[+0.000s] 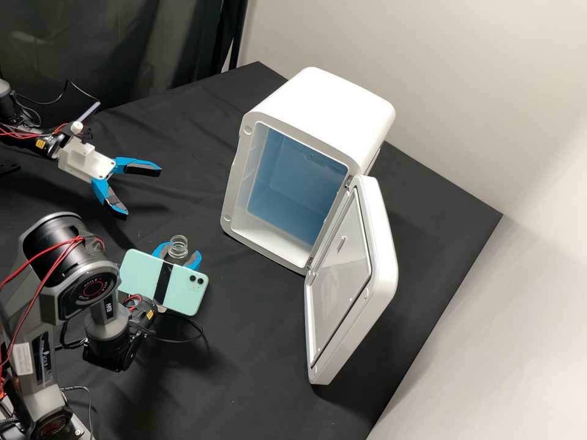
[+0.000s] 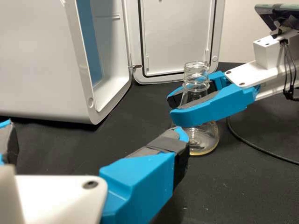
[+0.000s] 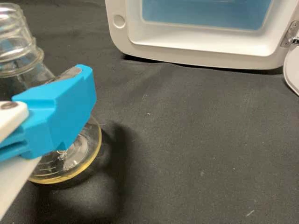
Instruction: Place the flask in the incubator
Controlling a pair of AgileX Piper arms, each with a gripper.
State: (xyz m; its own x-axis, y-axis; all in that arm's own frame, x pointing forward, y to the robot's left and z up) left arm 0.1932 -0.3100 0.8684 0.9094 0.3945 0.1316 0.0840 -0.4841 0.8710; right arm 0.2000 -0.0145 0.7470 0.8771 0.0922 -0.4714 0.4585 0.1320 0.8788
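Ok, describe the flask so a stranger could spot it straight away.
Find the white incubator with its door open on the black bench. In front of its opening stands a small clear conical flask between the blue fingers of the right tool; it is the only glass thing there.

At lower left of the high view the mint-green phone (image 1: 165,282) covers the flask (image 1: 178,244) below its neck and most of the right end effector (image 1: 178,253) — just two blue fingertips (image 1: 195,260) poke out past it. In the right wrist view the flask is cut by the frame's upper left corner. The incubator (image 3: 196,46) loses its upper part to the top edge — its door (image 3: 293,70) is a sliver at the right edge.
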